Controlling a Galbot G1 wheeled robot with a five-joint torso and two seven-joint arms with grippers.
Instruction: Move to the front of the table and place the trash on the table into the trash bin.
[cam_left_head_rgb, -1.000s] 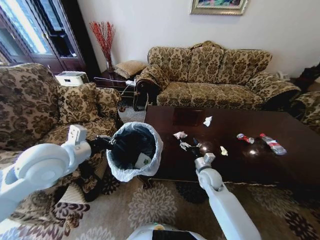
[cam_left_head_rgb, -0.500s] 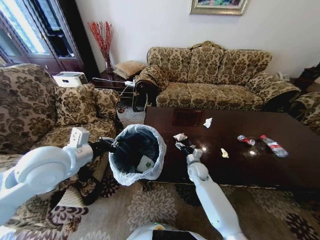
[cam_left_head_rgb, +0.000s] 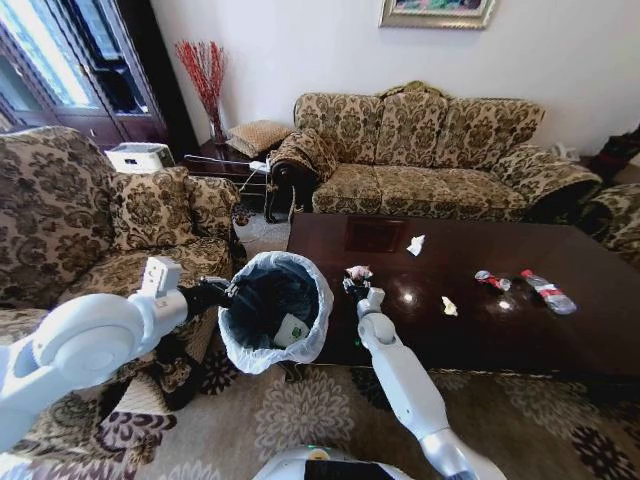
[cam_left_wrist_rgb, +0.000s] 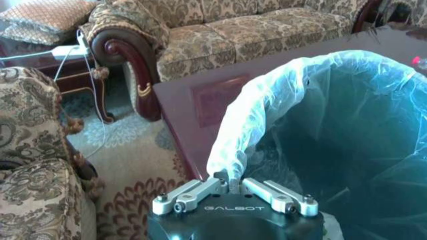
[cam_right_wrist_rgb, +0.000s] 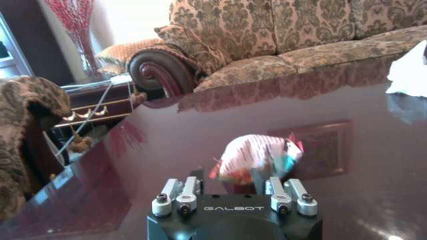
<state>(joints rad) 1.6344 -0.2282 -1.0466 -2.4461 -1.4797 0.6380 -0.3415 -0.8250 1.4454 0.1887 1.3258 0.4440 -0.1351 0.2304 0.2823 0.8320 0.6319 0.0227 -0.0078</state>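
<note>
The left gripper (cam_left_head_rgb: 222, 290) is closed on the rim of the small round dark trash bin (cam_left_head_rgb: 275, 310), which has a translucent white plastic bag folded over its edge. In the left wrist view its fingers (cam_left_wrist_rgb: 220, 184) are together and pinch the bag's rim (cam_left_wrist_rgb: 230, 150). The bin is held just beside the near left corner of the large dark glossy reddish-brown wooden table (cam_left_head_rgb: 560, 340), and a white piece with a green mark (cam_left_head_rgb: 289, 328) lies inside it.

The right gripper (cam_left_head_rgb: 354, 285) is over the near left part of the table, close to the left edge. Its fingers (cam_right_wrist_rgb: 275, 186) are part open and closing towards a crumpled pinkish and white wrapper (cam_right_wrist_rgb: 257, 159).

Other trash lies on the table: a white crumpled paper (cam_left_head_rgb: 415, 243) nearer the far edge, a small yellow scrap (cam_left_head_rgb: 449, 306) in the middle, and towards the right edge a crushed red can (cam_left_head_rgb: 489, 280) and a clear plastic bottle with a red label (cam_left_head_rgb: 546, 290).
</note>
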